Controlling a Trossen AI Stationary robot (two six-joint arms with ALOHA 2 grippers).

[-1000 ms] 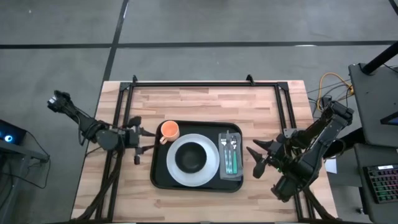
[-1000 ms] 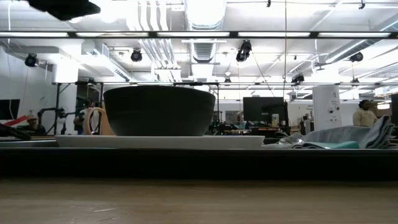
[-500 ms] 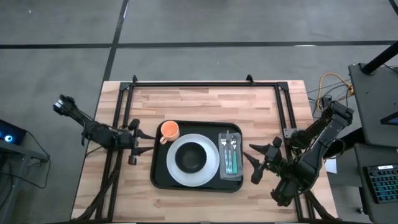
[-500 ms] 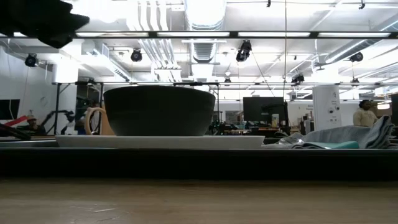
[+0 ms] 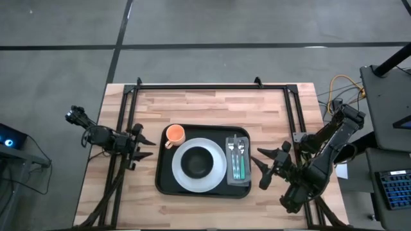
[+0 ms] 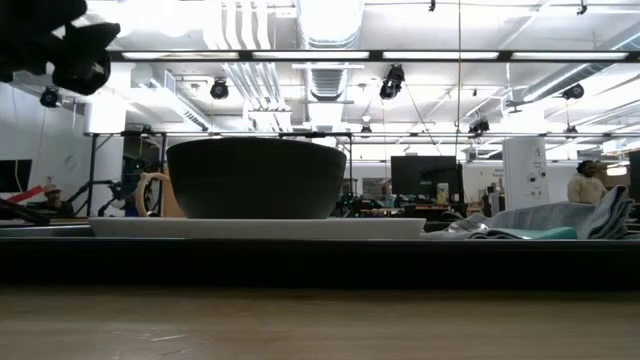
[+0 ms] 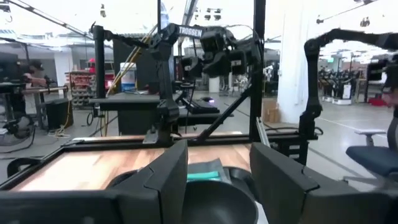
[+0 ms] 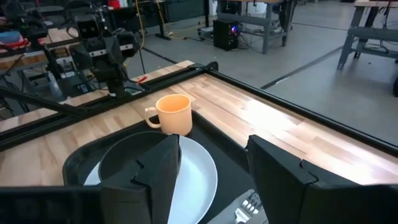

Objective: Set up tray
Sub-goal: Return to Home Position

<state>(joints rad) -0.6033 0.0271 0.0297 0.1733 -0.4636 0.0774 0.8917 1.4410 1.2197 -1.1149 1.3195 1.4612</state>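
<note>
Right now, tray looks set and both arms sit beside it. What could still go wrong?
1. The left gripper hangs open just off the tray's left edge, level with the orange mug, whose handle faces that side; a loose swing could clip it.
2. The right gripper, also open, sits close to the tray's right edge beside the napkin carrying the cutlery; a sweep inward could nudge the tray and scatter them.

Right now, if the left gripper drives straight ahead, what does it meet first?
Probably nothing on the tray: the left gripper points about level and would pass over the black bowl, which sits low in its wrist view.
</note>
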